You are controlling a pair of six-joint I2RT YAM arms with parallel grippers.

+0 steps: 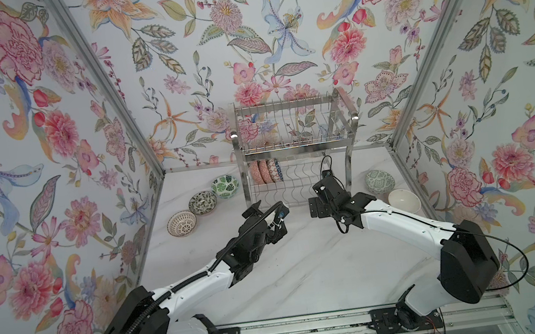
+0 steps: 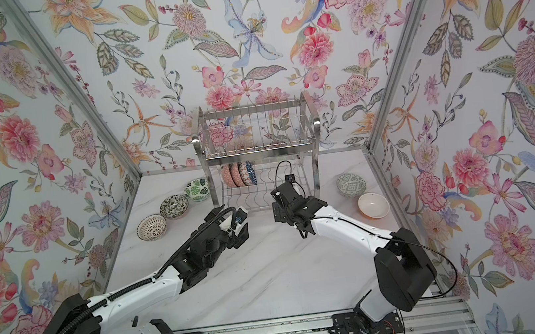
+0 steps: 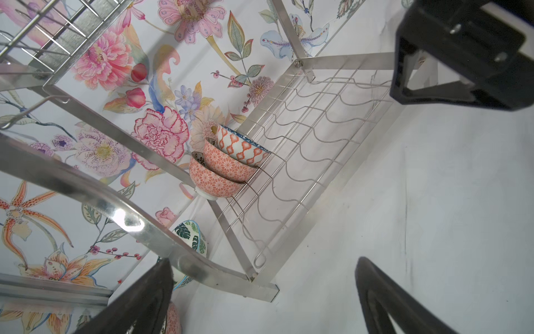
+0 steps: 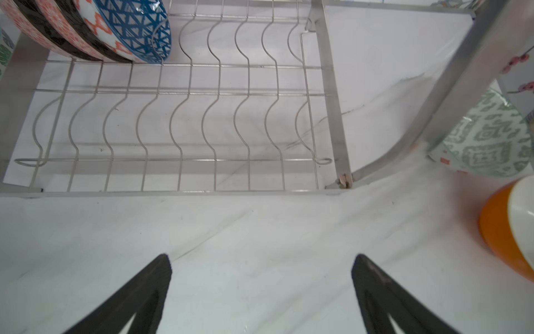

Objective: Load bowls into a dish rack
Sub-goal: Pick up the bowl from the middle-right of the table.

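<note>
The right gripper [image 4: 260, 261] hangs with its black jaws spread wide and empty over the white marble tabletop [image 4: 260, 225], just in front of the shiny two-tier steel wire dish rack [image 4: 329, 101]. The left gripper [image 3: 263, 260] hovers near it, equally wide and empty. Three small patterned ceramic bowls [image 1: 265, 171] stand on edge, touching, at the left end of the rack's wavy lower tier. On the table to its left lie a green-leaf bowl [image 1: 225, 186], a black-white floral bowl [image 1: 202, 202] and a line-patterned bowl [image 1: 182, 223], and to its right a pale green patterned bowl [image 1: 379, 181] and a white bowl with orange outside [image 1: 404, 201].
</note>
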